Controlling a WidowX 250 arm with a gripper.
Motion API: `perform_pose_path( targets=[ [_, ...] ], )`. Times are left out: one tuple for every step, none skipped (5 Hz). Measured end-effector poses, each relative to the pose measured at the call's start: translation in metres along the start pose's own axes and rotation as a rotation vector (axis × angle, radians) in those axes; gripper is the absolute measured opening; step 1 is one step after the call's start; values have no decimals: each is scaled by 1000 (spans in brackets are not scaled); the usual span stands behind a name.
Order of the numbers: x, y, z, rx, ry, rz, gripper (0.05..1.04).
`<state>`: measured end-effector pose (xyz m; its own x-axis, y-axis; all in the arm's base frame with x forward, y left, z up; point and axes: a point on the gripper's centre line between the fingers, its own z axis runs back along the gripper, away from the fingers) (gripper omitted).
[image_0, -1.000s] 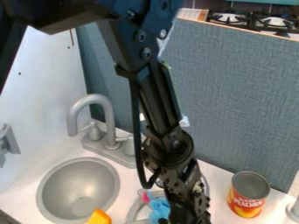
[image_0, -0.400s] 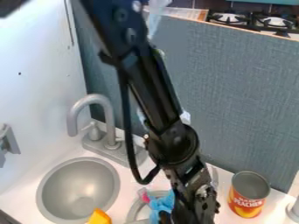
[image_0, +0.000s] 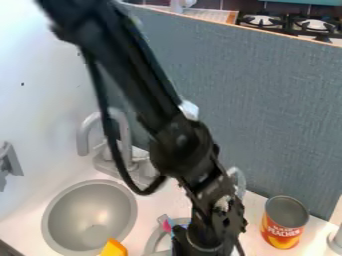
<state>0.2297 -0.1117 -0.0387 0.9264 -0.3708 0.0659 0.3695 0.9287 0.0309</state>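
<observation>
Single raised camera, slanting down over sink (image_0: 89, 216), stove (image_0: 294, 25) beyond

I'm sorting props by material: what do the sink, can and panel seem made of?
The sink: satin-grey metal or silvery plastic, from its soft sheen. The can: likely metal, its grey rim bare above a printed wrap. The panel: probably fabric-covered, given its matte woven texture.

My feed is brightly lit, with the white side wall (image_0: 40, 65) washing out toward the upper left and soft highlights on the grey basin (image_0: 90, 215). The arm (image_0: 127, 65) reads as a dark mass, its upper part blurred, and fine detail is soft throughout.
</observation>
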Motion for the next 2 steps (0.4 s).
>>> perform_pose_path(
  targets=[
    [-8, 0, 25, -20, -22, -6, 996],
    [-15, 7, 36, -23, -13, 29, 996]
  ],
)
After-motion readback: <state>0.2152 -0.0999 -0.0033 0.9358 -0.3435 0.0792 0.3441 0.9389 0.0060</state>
